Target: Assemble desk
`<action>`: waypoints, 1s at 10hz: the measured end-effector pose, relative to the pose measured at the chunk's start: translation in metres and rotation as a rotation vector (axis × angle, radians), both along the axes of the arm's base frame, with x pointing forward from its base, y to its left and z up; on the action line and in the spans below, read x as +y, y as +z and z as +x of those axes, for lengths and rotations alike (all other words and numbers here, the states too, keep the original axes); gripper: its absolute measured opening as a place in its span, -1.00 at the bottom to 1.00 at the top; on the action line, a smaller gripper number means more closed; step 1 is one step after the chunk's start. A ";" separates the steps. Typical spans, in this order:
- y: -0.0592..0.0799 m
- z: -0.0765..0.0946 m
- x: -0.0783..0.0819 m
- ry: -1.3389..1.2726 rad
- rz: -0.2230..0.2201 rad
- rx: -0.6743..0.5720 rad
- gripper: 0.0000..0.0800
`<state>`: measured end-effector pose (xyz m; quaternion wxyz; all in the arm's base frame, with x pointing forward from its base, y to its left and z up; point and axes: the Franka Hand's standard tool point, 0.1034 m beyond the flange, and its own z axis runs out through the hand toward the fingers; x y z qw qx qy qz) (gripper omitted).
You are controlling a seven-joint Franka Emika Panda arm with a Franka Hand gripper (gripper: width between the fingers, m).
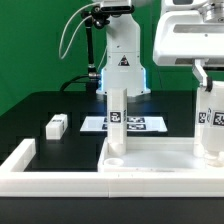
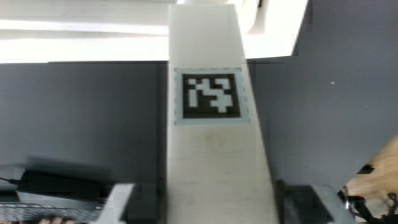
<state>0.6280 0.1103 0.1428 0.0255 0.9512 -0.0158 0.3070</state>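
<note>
My gripper [image 1: 207, 82] hangs at the exterior view's right, shut on an upright white leg block [image 1: 211, 125] that stands on or just over the right end of the desk top [image 1: 150, 166], a wide rimmed white tray at the front. In the wrist view the same leg [image 2: 214, 150], with its square tag, runs between my two dark fingers [image 2: 146, 205], which press both its sides. A second leg [image 1: 117, 120] stands upright on the top's left part. A third leg block [image 1: 57, 125] lies loose on the black table to the left.
A long white bar with an arm running back at its left end lies along the front left, against the desk top. The marker board [image 1: 140, 123] lies flat behind the top. The robot's white base [image 1: 122, 65] stands at the back centre before a green wall.
</note>
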 end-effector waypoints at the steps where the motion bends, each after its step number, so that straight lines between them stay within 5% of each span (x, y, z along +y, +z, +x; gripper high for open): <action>1: 0.000 0.004 0.003 -0.001 0.002 -0.007 -0.28; 10: -0.015 0.000 0.011 0.034 -0.020 -0.040 -0.28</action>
